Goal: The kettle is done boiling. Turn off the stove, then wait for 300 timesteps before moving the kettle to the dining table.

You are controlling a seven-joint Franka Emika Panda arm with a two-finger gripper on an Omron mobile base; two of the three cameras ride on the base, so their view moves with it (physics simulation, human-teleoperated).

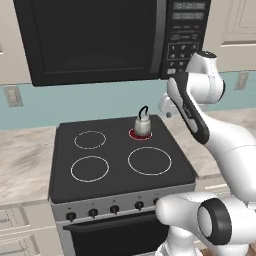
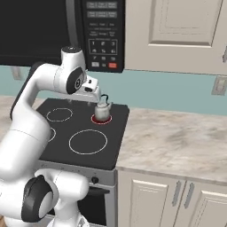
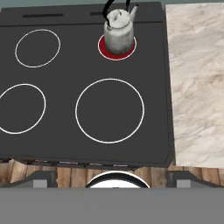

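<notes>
The small silver kettle (image 1: 142,125) (image 2: 103,111) (image 3: 119,33) stands upright on the back right burner of the black stove (image 1: 120,145) (image 2: 71,127) (image 3: 65,78). That burner glows red under it. A row of black knobs (image 1: 93,212) lines the silver front panel. My gripper (image 2: 93,98) (image 3: 112,178) hangs high over the stove's front right part, short of the kettle and clear of it. Its fingertips (image 3: 43,179) stand wide apart, open and holding nothing. In the left base view my forearm hides most of the hand (image 1: 165,106). The dining table is out of view.
A black microwave (image 1: 90,35) (image 2: 40,26) hangs above the stove, behind my arm. Marbled counter (image 2: 177,137) (image 3: 197,78) runs to the stove's right, and more counter (image 1: 25,160) lies to its left. Pale wall cabinets (image 2: 181,26) hang at upper right.
</notes>
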